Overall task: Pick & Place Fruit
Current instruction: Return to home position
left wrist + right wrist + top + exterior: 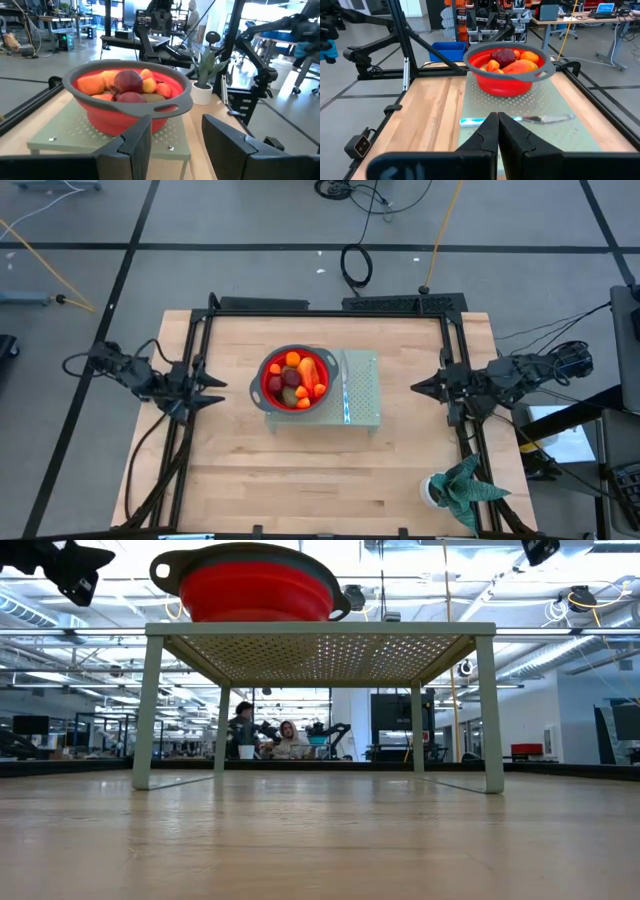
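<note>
The fruit [293, 380] lies heaped in a red bowl with a grey rim [268, 402]: dark red round pieces [128, 81], orange pieces [530, 56] and a longer red-orange one. The bowl stands on a pale green perforated stand [365, 395] in the middle of the table. My left gripper [220, 392] hovers near the table's left edge, pointing level at the bowl, open [176, 122] and with nothing between its fingers. My right gripper [415, 387] hovers near the right edge, also pointing at the bowl, shut [497, 116] on nothing.
A silver knife [542, 119] lies on the stand beside the bowl, on the side toward my right gripper. A green plant in a white pot [455, 490] stands at the near right corner. Black frame rails [200, 330] run along the table's edges. Bare wood [300, 480] lies in front of the stand.
</note>
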Controlling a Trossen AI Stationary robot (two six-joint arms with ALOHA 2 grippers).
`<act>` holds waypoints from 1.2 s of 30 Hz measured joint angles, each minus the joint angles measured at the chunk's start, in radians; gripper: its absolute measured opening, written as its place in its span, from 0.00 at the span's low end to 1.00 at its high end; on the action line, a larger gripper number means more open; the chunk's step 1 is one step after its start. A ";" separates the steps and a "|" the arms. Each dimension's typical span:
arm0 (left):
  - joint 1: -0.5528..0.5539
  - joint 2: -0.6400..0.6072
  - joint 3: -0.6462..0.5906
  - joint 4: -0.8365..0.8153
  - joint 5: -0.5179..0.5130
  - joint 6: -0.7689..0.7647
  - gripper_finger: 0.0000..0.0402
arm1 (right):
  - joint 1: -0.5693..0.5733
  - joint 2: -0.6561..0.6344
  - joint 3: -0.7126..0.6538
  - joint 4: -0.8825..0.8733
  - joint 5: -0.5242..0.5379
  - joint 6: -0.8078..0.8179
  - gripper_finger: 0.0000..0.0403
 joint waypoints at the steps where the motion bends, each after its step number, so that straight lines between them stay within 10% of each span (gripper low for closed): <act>1: 0.000 -0.011 0.000 -0.011 0.000 0.001 0.43 | 0.000 -0.016 -0.014 0.000 0.000 0.003 0.00; 36: 0.000 -0.077 -0.269 0.261 0.051 0.016 0.43 | 0.000 -0.508 -0.440 0.100 0.018 0.003 0.00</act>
